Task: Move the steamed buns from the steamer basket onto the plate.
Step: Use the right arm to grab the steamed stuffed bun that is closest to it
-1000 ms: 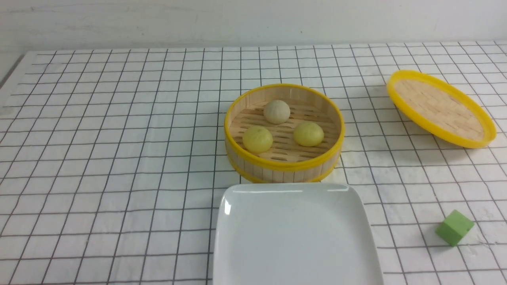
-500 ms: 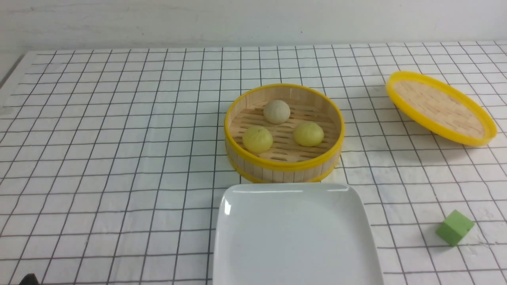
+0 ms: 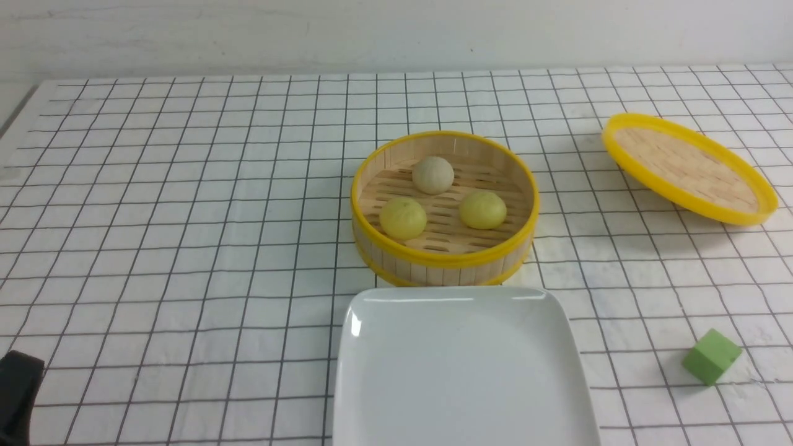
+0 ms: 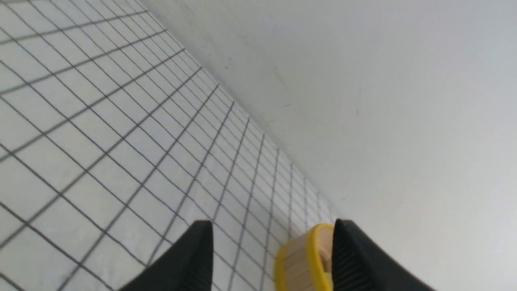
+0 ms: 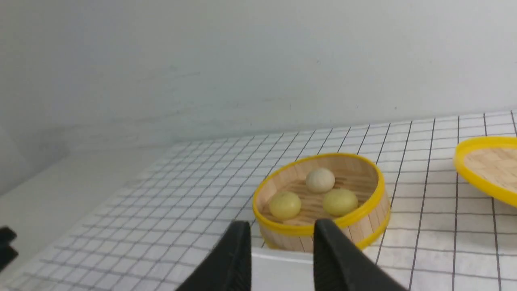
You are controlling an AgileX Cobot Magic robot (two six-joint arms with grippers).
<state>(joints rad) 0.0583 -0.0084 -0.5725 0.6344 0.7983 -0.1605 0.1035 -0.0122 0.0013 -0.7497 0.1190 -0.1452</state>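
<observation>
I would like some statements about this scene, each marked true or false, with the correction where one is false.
1. All three buns lie in the basket. True.
2. The plate holds one bun. False: it is empty.
3. The lid covers the basket. False: it lies apart, to the basket's right.
4. The cube lies right of the plate. True.
5. The left gripper holds a bun. False: it is open and holds nothing.

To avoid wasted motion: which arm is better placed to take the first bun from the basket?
Probably the right arm. The right hand, open, faces the steamer basket and three steamed buns from nearby; the left hand, also open, is far off at the table's near left edge.
</observation>
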